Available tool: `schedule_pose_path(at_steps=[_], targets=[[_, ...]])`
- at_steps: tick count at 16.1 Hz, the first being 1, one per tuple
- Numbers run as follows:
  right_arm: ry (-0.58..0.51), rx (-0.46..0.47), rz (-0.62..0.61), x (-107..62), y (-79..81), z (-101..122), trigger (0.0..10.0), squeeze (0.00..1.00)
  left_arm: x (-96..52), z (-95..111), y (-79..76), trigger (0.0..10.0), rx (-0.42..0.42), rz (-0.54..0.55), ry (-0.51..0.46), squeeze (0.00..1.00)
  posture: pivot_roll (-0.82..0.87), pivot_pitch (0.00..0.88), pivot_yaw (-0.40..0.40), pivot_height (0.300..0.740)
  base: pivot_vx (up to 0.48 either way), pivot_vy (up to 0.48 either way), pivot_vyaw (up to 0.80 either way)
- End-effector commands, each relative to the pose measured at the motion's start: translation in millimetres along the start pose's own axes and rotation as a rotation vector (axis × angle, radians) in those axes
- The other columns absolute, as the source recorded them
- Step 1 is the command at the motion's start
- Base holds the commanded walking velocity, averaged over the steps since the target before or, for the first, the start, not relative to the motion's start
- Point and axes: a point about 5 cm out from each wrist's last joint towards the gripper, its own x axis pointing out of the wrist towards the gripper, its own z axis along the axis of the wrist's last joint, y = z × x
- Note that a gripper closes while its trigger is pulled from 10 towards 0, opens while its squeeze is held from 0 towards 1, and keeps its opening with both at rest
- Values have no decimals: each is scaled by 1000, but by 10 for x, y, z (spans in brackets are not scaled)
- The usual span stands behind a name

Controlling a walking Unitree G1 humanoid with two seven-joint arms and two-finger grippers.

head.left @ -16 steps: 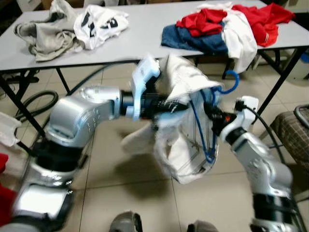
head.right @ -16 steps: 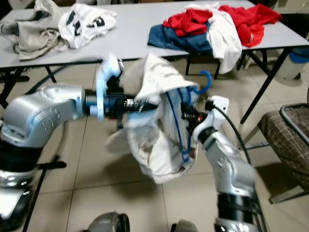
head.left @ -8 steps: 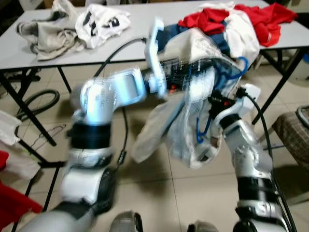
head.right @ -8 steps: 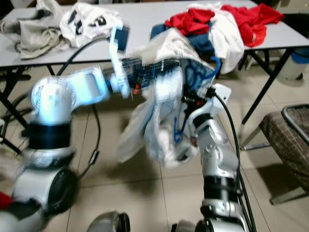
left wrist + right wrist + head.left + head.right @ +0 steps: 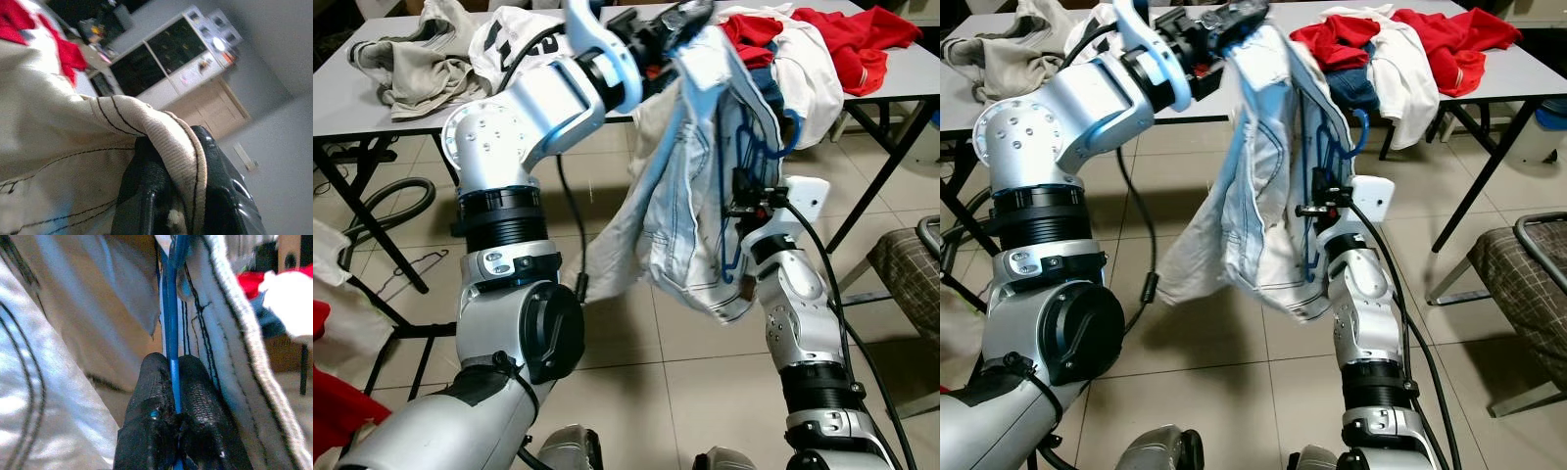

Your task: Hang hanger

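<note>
At the table's left end, a grey garment [image 5: 411,64] and a white printed shirt [image 5: 514,39] were seen lying in a heap. The left gripper [image 5: 680,18] was raised high, over the table's front edge near its middle, fingers pressed together on the ribbed hem of a white garment [image 5: 680,196]; in the left wrist view the fabric [image 5: 73,147] was draped over the black fingers [image 5: 146,196]. The garment hung down from that grip, in front of the table and well off the floor. The blue hanger [image 5: 1317,186] was threaded inside it, hook [image 5: 1361,132] poking out on the right. The right gripper [image 5: 173,382] was seen pinching the hanger's blue wire betw. its pads, approx. mid-garment. At the table's right end, a pile of red, white and blue clothes [image 5: 803,49] was lying.

Progress, as judged: garment partly dressed onto hanger, not yet squared on it; hanging itself not yet done, and no rail could be made out.

Vs. 1.0 s ago: the left arm had been swung from roughly horizontal, below table height, up to table-top level, so the garment was stretched from a bunched mass into a long vertical drape. The right gripper's hold on the hanger was kept; hanger turned more upright.
</note>
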Motion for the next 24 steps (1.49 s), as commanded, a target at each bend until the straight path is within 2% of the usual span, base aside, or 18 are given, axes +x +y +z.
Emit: schedule_pose_path(at_steps=[1, 3, 5, 8, 11, 13, 14, 16, 18, 19, 20, 21, 22, 23, 24], targets=[[-62, -35, 4, -4, -20, 95, 10000, 0, 25, 31, -84, 0, -20, -15, -14, 0, -97, 0, 45, 740, 0, 0, 0], [-76, -5, -8, -3, -5, 98, 10000, 0, 41, 35, -46, 0, -58, 18, -40, 0, -98, 0, 44, 740, 0, 0, 0], [-140, 29, -44, 52, 10, 153, 10000, 0, 101, -31, -106, 0, -130, 2, -38, 0, -96, 0, 45, 740, 0, 0, 0], [-122, 54, -75, 124, 28, 67, 10000, 0, 165, -111, -206, 0, -196, -8, -22, 0, -82, 0, 45, 740, 0, 0, 0], [45, -38, -36, 54, 41, -222, 10000, 0, 120, 136, -227, 0, -327, 20, -137, 0, -71, 0, 33, 740, 0, 0, 0], [125, -70, -12, -59, -17, -369, 10000, 0, 54, 259, -190, 0, -304, 60, -191, 0, -73, 0, 28, 740, 0, 0, 0], [162, -107, -10, -161, -109, -444, 10000, 0, -9, 360, -149, 0, -306, 90, -223, 0, -75, 0, 28, 740, 0, 0, 0], [178, -153, -3, -258, -228, -438, 10000, 0, -81, 452, -87, 0, -250, 142, -254, 0, -80, 0, 31, 740, 0, 0, 0], [201, -182, 44, -302, -273, -375, 10000, 0, -150, 502, 19, 0, -152, 216, -268, 0, -80, 0, 28, 740, 0, 0, 0], [218, -190, 65, -326, -288, -343, 10000, 0, -183, 511, 87, 0, -78, 259, -269, 0, -80, 0, 27, 740, 0, 0, 0], [241, -165, 90, -384, -332, -244, 10000, 0, -250, 477, 261, 0, 41, 339, -247, 0, -83, 0, 23, 740, 0, 0, 0], [265, -145, 81, -467, -441, -146, 10000, 0, -344, 436, 487, 0, 185, 448, -225, 0, -92, 0, 23, 740, 0, 0, 0], [271, -144, 70, -499, -487, -112, 10000, 0, -378, 420, 559, 0, 225, 479, -214, 0, -92, 0, 23, 740, 0, 0, 0], [297, -139, 44, -574, -599, -55, 10000, 0, -459, 376, 699, 0, 335, 536, -174, 0, -101, 0, 26, 740, 0, 0, 0], [305, -143, 34, -604, -648, -22, 10000, 0, -496, 349, 759, 0, 373, 555, -152, 0, -101, 0, 26, 740, 0, 0, 0]])
